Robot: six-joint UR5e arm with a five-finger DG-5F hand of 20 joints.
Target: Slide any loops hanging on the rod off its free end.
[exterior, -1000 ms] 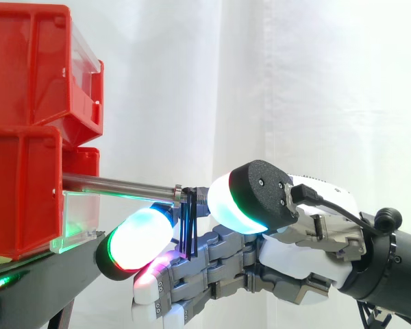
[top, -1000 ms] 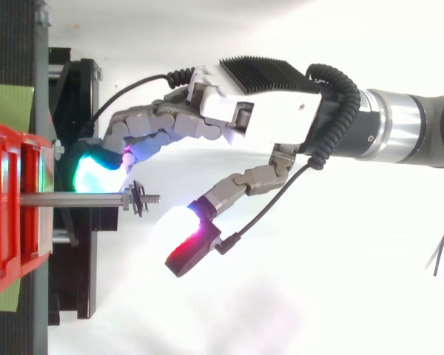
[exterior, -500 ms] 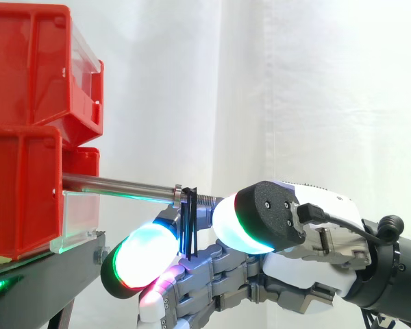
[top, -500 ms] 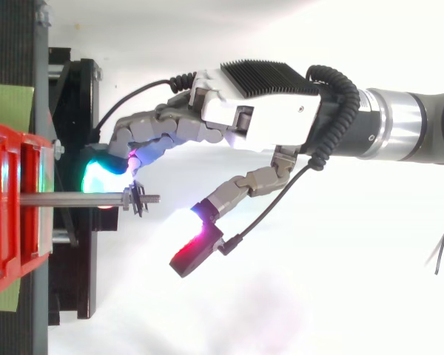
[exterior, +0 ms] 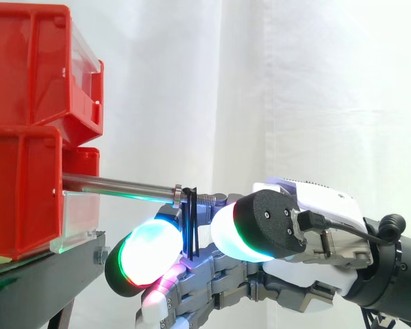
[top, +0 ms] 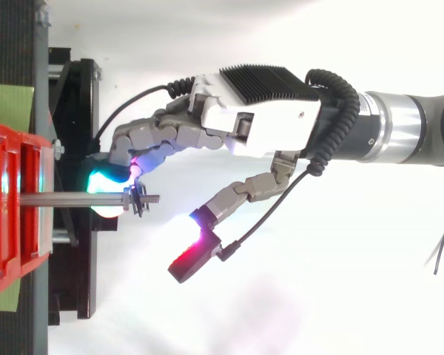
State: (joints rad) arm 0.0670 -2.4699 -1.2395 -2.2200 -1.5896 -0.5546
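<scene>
One multi-fingered robot hand (top: 270,122) reaches in from the right, level with the rod's tip, on a silver and grey arm (top: 407,137) that lies roughly in line with the rod. Its fingers (top: 159,137) stretch toward the bins, bend loosely at their ends, and pass beside and below the rod. One glowing cyan and red pad (exterior: 145,255) sits just under the rod, close to the loops. The thumb (top: 196,255) is splayed wide on the other side of the rod, well apart from the fingers, so the hand is spread and grips nothing. The thin dark loops (exterior: 190,229) hang on the threaded stretch of the slim steel rod (exterior: 116,185), just beyond a small collar and short of its free end. The rod juts out level from the stacked red plastic bins (exterior: 27,123), which sit on a black stand (exterior: 34,288) before a white curtain (exterior: 315,89).
</scene>
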